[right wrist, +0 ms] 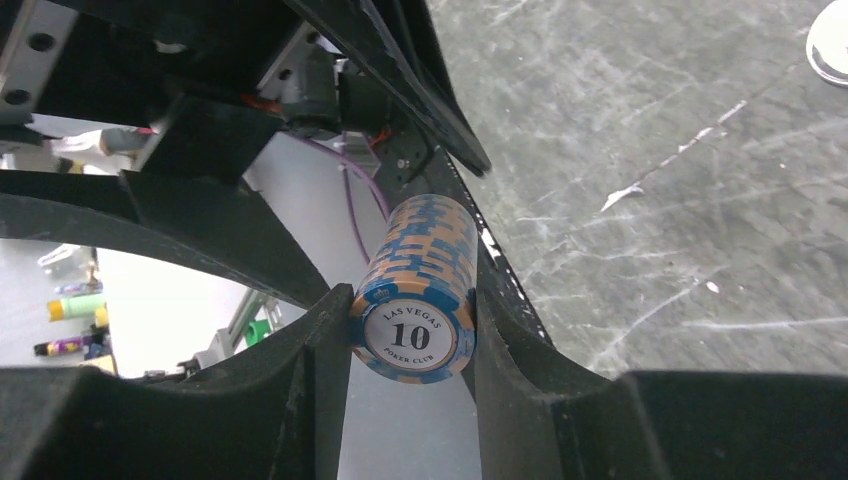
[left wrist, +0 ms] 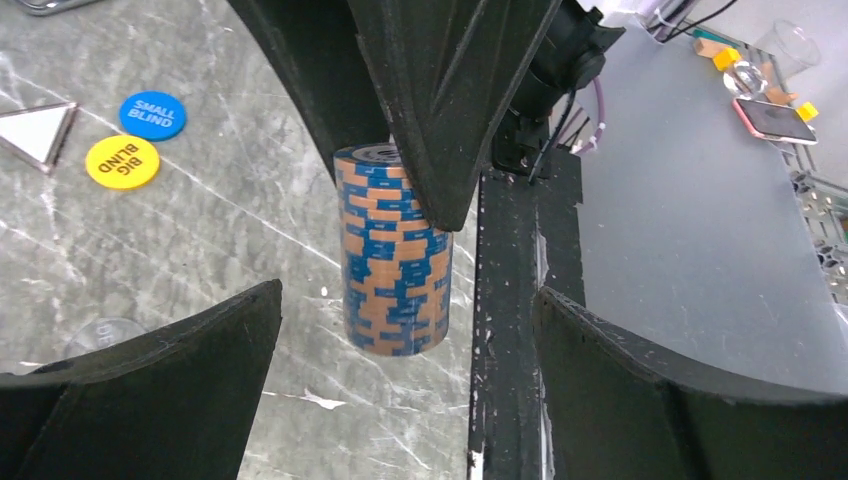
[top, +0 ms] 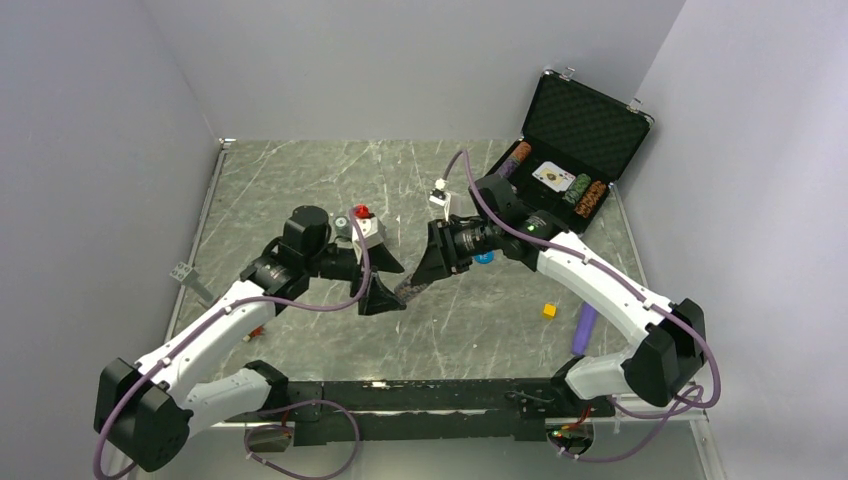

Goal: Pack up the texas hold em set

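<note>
Pinching chip stack (right wrist: 420,290) in right gripper (right wrist: 412,340) above table (right wrist: 650,150), near middle; holding left gripper (left wrist: 400,320) spread wide, empty. Risking loose chips sliding, scattering, under side-only pinch.

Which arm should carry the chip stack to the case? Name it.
Right: the right tool grips the chip stack, and the open case sits on that side; the left tool stands open, empty.

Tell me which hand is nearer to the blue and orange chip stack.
Right. The right hand clamps the chip stack; the left hand faces it wide open, not touching.
</note>
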Robot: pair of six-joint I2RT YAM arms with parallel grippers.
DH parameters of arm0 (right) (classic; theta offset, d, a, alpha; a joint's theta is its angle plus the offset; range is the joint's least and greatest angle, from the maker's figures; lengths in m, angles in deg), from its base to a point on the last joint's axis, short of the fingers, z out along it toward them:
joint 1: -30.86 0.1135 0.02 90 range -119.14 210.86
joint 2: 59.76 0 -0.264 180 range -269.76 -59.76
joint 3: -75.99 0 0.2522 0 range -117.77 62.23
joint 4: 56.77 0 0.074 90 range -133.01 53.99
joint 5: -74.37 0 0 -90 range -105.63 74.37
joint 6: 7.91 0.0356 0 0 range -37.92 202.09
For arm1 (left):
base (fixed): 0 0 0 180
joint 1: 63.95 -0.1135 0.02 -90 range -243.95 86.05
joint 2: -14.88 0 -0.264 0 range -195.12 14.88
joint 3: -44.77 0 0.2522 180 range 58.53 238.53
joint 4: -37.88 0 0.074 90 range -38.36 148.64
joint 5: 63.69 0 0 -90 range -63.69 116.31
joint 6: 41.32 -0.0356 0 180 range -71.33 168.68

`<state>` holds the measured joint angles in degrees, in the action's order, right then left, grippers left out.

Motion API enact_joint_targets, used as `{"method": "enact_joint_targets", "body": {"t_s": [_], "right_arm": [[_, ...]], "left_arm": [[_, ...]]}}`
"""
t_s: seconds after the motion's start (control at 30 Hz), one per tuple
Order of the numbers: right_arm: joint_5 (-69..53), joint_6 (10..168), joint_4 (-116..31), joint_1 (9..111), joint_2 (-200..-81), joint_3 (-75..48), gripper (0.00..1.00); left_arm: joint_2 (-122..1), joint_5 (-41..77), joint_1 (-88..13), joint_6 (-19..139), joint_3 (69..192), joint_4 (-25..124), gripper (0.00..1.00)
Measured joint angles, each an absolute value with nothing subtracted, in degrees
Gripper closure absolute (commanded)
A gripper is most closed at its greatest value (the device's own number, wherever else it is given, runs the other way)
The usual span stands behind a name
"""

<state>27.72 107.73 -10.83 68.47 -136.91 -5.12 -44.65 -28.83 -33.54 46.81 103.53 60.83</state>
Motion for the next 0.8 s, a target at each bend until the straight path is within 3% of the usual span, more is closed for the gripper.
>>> {"method": "enact_joint_targets", "body": {"t_s": [0.27,0.43,0.53,0.77,0.8], "right_arm": [[30.7,109.3,-13.9,69.6,-137.8,-4.8,1.0],[31.1,109.6,-14.7,70.4,-138.5,-4.8,1.0],[31.2,109.7,-15.0,70.5,-138.5,-4.6,1.0],[30.9,109.8,-15.4,70.2,-138.5,-4.5,1.0],[30.7,109.8,-15.4,70.2,-138.5,-4.5,1.0]], "left_arm": [[-47.4,-29.9,-31.2,47.7,103.5,60.7,0.06],[-48.6,-29.9,-30.7,48.4,103.5,60.6,0.23],[-48.7,-29.8,-30.6,48.6,103.6,60.6,0.38],[-50.5,-29.4,-30.1,48.7,105.7,61.9,0.98],[-50.9,-29.6,-30.1,48.7,105.9,62.1,1.0]]}}
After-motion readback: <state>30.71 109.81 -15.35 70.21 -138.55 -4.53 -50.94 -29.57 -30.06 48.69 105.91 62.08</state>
